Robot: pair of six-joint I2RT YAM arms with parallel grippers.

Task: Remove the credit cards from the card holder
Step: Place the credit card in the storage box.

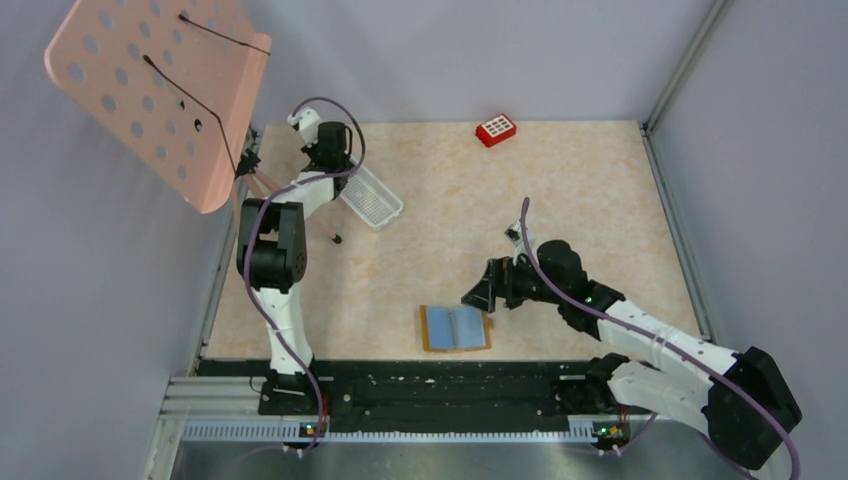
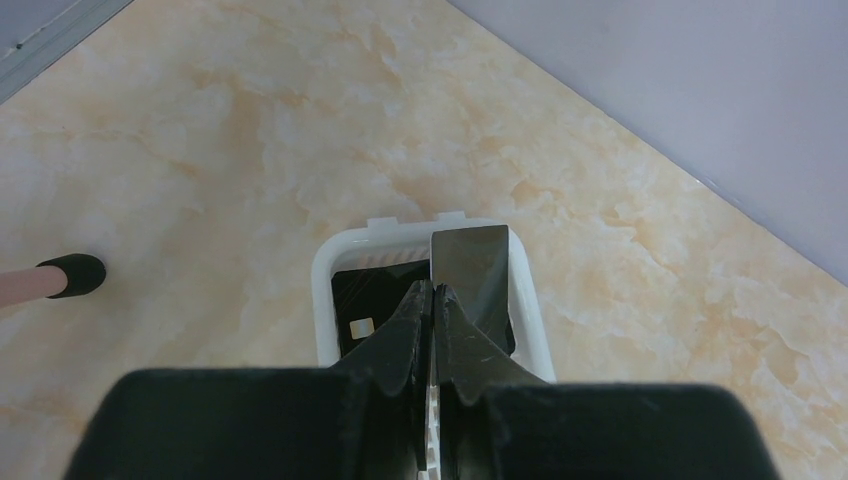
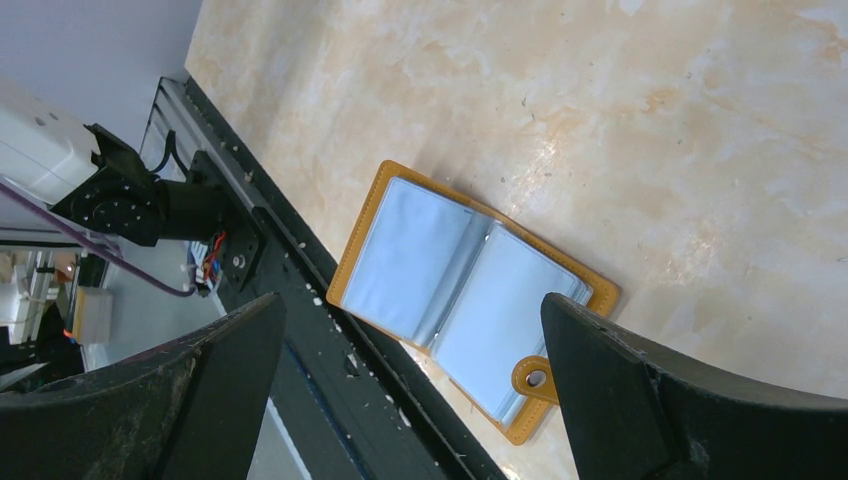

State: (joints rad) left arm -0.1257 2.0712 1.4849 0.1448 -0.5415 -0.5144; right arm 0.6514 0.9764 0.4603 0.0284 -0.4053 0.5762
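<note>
Over the white mesh tray (image 2: 325, 270) your left gripper (image 2: 432, 290) pinches a credit card (image 2: 470, 265) pointing to 12 o'clock, while your right gripper (image 1: 480, 292) hangs agape at 1 o'clock of the card holder (image 1: 455, 328).

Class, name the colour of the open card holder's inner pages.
Light blue, within the tan cover of the card holder; clearest in the right wrist view.
</note>
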